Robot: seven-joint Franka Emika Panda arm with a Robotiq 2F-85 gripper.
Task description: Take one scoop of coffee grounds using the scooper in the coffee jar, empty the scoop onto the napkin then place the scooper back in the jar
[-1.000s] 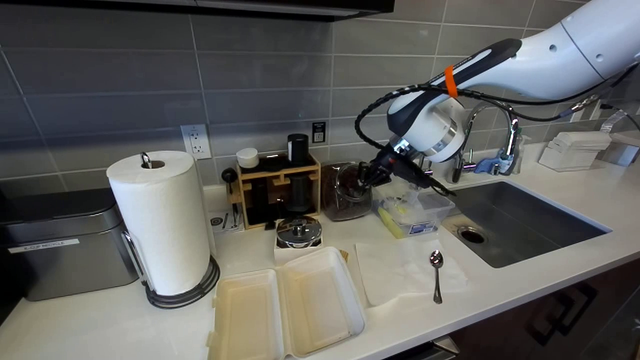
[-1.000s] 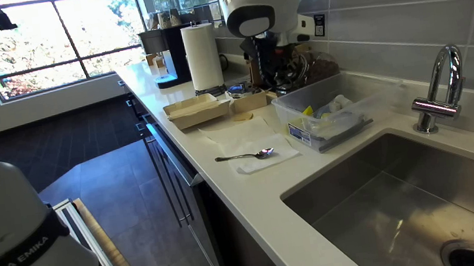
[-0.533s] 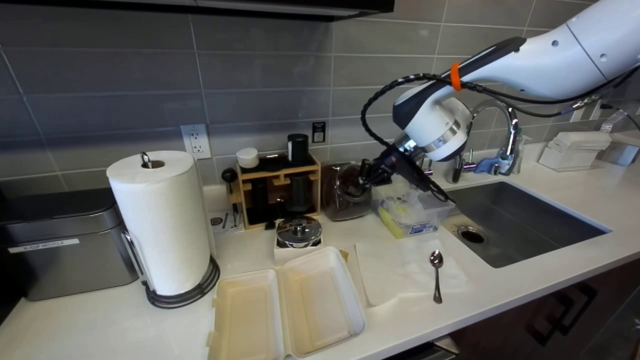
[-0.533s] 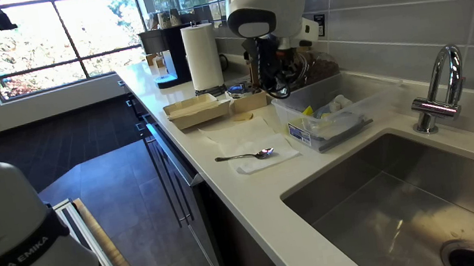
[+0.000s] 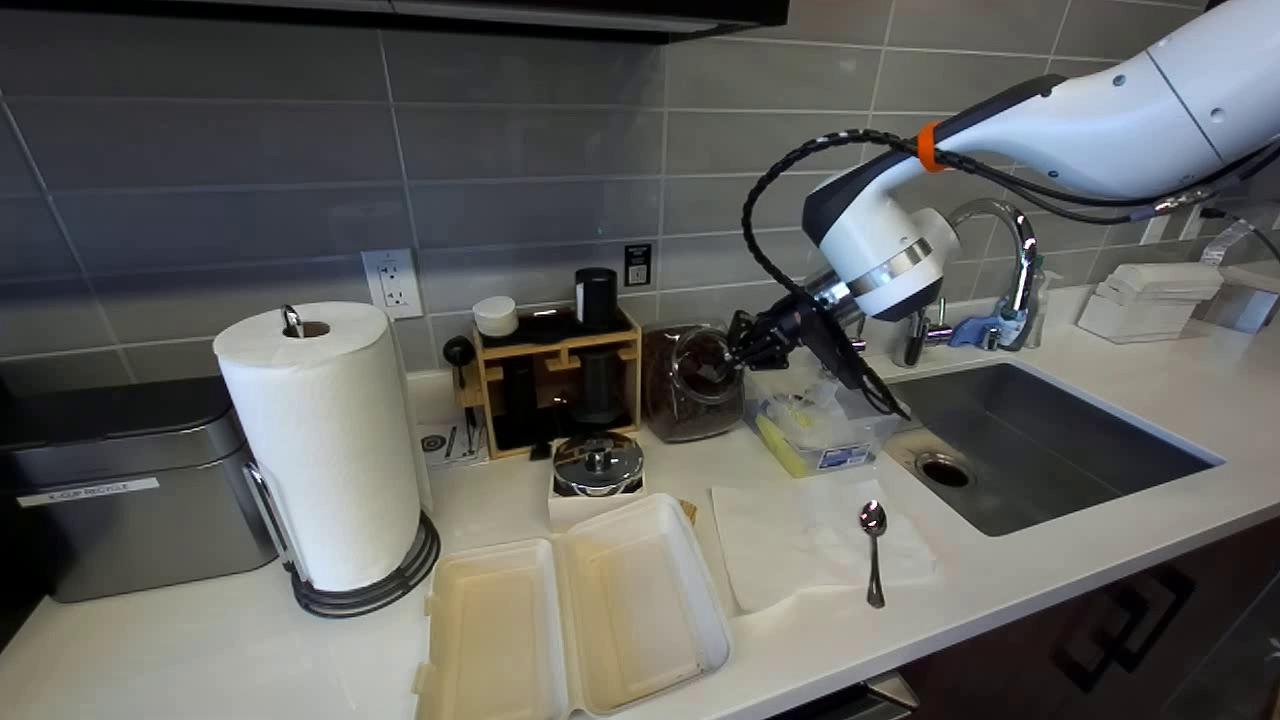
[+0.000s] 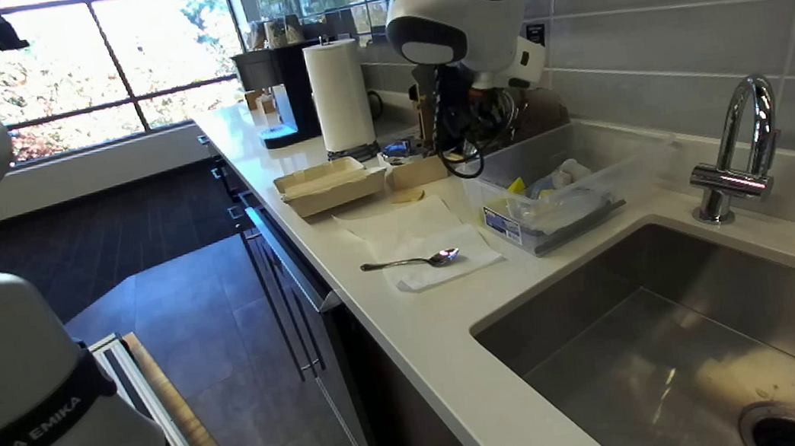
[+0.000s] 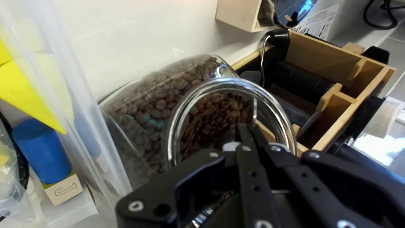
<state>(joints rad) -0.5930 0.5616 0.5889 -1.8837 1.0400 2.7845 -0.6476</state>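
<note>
Here's the arm (image 5: pixel 1130 130) drawing back, its wrist nearer the sink (image 5: pixel 1060 440) now than it was a second ago. The plastic bin (image 6: pixel 502 224) hasn't budged, and neither has the coffee jar (image 5: pixel 665 395), its round mouth turned toward the gripper (image 7: pixel 251 126). The black fingertips are still at that mouth in an exterior view, much as they were earlier. Below, the napkin (image 5: pixel 810 540) stays flat on the counter (image 5: pixel 480 510) with the spoon (image 5: pixel 874 555) lying on it, exactly as before, handle end poking past the paper.

In close on the wrist view: jaws closed, the tips almost together, and there's a thin silvery strip pinched between them! Looks like the handle of the scooper (image 7: pixel 254 109), running on from the fingertips against the jar's mouth. The bowl of it? Too dark to pick out in there. Whether the tips sit inside the rim or just in front of it, can't tell from here. And smallest of all, the coffee beans (image 7: pixel 205 123), brown and whole, banked up inside the jar, beyond the fingertips.
</note>
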